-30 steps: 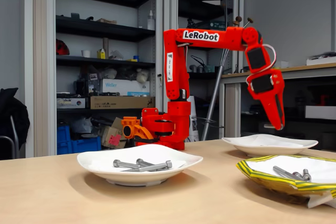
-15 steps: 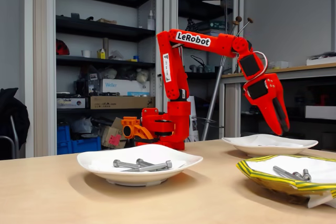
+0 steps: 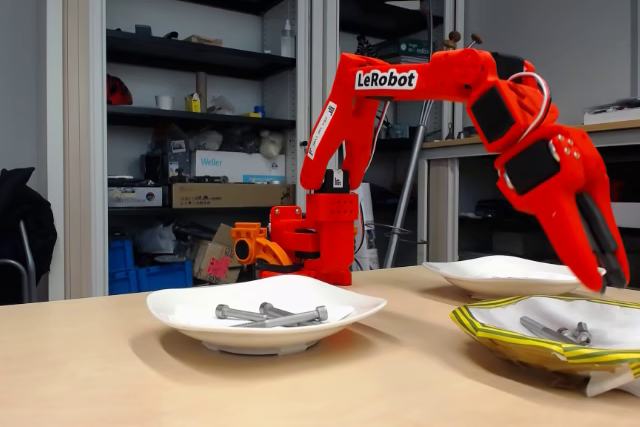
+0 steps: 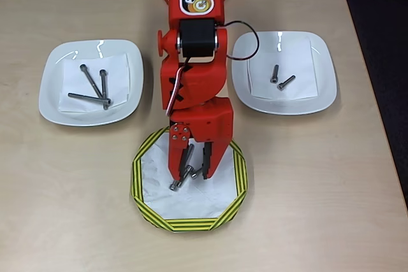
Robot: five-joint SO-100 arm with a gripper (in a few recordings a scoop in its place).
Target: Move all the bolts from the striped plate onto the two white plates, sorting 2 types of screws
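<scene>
Now jaws [image 4: 197, 169] slightly apart over striped plate [image 4: 236, 190], bolts [image 4: 182, 176] right btwn/under tips

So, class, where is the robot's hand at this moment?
In the overhead view the hand hangs over the striped plate at bottom centre, fingers either side of the bolts lying there, midway between the two white plates.

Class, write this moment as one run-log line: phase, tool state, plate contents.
phase: reaching | tool: open over striped plate | left white plate: three long bolts | right white plate: two short bolts
</scene>
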